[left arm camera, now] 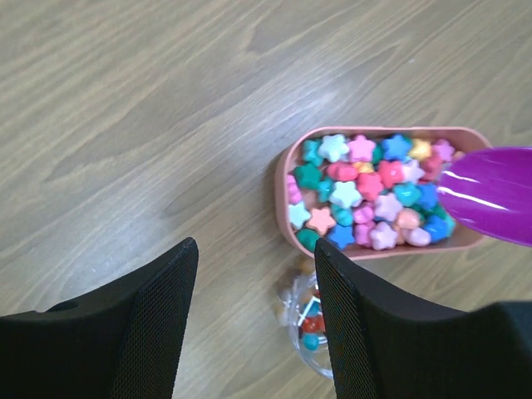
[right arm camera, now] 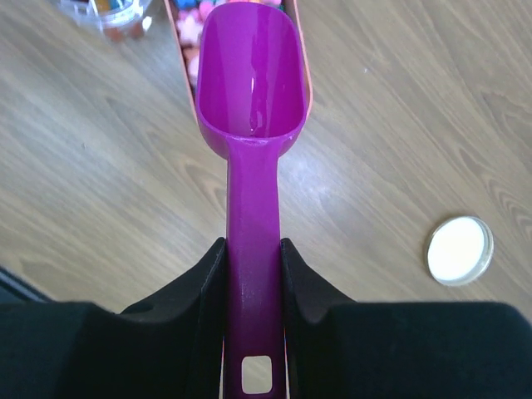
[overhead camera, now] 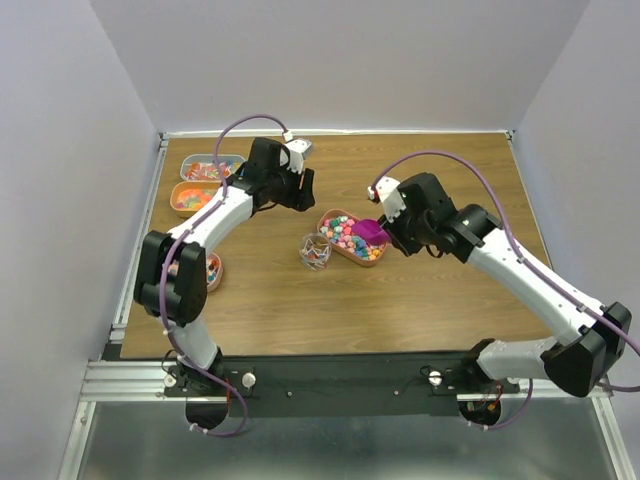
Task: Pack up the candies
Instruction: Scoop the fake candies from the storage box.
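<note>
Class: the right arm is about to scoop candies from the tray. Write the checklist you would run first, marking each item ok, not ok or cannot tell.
1. The right claw grips the scoop by its handle: ok.
2. The scoop's bowl is empty: ok.
3. The scoop's tip is over the tray: ok.
4. The tray holds candies: ok, plenty.
5. The lid is off the jar: ok.
6. The left claw steadies the jar: not ok, it is open and holds nothing.
</note>
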You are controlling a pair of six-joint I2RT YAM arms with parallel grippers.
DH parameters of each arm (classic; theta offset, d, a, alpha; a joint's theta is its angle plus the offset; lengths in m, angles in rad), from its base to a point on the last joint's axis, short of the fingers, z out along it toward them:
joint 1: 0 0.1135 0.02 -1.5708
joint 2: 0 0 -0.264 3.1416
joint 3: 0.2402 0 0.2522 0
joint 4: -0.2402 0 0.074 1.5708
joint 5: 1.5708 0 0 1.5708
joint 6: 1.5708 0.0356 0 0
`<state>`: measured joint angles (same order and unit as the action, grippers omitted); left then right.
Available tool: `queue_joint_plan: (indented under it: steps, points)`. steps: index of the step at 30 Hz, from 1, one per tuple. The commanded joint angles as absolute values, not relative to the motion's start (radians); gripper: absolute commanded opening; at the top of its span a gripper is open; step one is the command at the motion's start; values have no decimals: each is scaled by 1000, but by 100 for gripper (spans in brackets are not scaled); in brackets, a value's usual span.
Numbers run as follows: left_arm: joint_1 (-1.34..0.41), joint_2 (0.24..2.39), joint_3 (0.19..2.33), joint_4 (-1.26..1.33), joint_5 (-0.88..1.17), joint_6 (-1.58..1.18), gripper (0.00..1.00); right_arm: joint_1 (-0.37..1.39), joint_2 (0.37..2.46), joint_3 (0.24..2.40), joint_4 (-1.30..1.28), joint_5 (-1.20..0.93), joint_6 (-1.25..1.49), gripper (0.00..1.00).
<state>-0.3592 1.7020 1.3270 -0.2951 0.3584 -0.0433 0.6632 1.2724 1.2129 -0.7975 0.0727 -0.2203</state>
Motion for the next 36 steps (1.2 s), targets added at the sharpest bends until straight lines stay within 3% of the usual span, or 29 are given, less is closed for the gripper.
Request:
queue_joint_plan:
  steps: [1,8,25,36]
  points:
    - [-359,1787,1388,-327,307,-75,66,669,1337,1314,-1028,58,-273,1]
    - [-368,1848,1399,-315,345,-98,66,667,1446,1410,-1150,86,-278,1]
    - [-411,1962,1428,-252,466,-155,66,704,1674,1554,-1175,137,-327,1]
    - [-422,1973,1384,-170,600,-202,66,706,1638,1414,-982,84,-383,1]
